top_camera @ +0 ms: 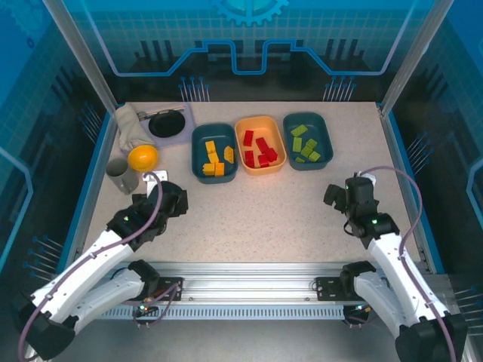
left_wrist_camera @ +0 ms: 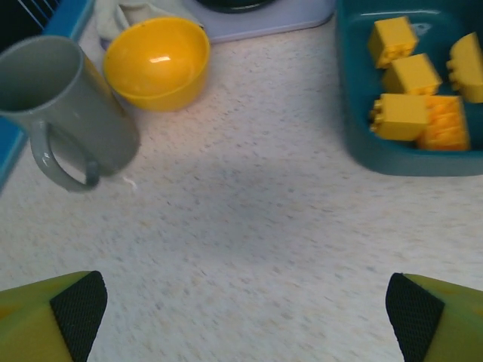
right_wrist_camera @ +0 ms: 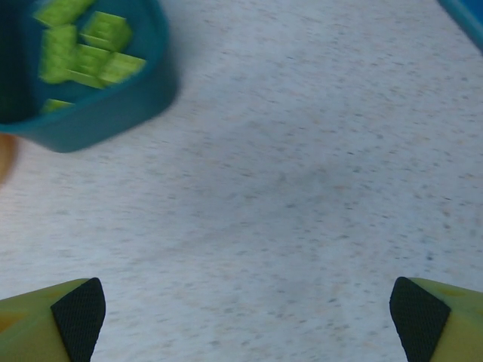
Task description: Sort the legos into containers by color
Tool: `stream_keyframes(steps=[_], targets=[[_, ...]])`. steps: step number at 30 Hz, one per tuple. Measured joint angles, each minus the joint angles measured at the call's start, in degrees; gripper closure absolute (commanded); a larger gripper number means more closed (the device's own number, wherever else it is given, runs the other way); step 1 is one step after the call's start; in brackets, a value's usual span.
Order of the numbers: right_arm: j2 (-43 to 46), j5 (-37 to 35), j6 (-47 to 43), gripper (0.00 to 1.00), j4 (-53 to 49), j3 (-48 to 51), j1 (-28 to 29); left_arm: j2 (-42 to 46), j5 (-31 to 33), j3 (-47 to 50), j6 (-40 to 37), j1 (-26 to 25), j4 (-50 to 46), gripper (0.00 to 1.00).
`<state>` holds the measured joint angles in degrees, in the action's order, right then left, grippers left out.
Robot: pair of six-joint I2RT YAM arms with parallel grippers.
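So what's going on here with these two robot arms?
They're sorting toy bricks by colour, and it looks finished: yellow bricks sit in the left teal tray, red bricks in the orange tray, green bricks in the right teal tray. The left hand and right hand both hover open over the table, holding nothing.

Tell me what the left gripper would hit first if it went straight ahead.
Probably bare table, since the left gripper looks angled down. Skimming level, it would pass between the yellow bowl and the teal tray and reach the pale mat.

Tabletop [top_camera: 264, 219] bare in middle — trays [top_camera: 238, 147] across far side, cup [top_camera: 118, 175], bowl [top_camera: 143, 157] left
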<state>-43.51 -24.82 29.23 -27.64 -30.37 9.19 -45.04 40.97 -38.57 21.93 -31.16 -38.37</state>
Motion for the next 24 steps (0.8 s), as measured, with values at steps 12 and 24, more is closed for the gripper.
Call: stream_keyframes(steps=[12, 24], targets=[[-23.21, 2.27, -20.52, 0.0, 33.16, 6.58, -3.5, -17.59, -8.85, 13.05, -15.34, 19.21, 36.35, 0.01], [-37.64, 13.97, -22.88, 0.0, 56.83, 4.42, -8.92, -36.57, -20.41, 9.42, -16.44, 27.89, 59.19, 0.01]])
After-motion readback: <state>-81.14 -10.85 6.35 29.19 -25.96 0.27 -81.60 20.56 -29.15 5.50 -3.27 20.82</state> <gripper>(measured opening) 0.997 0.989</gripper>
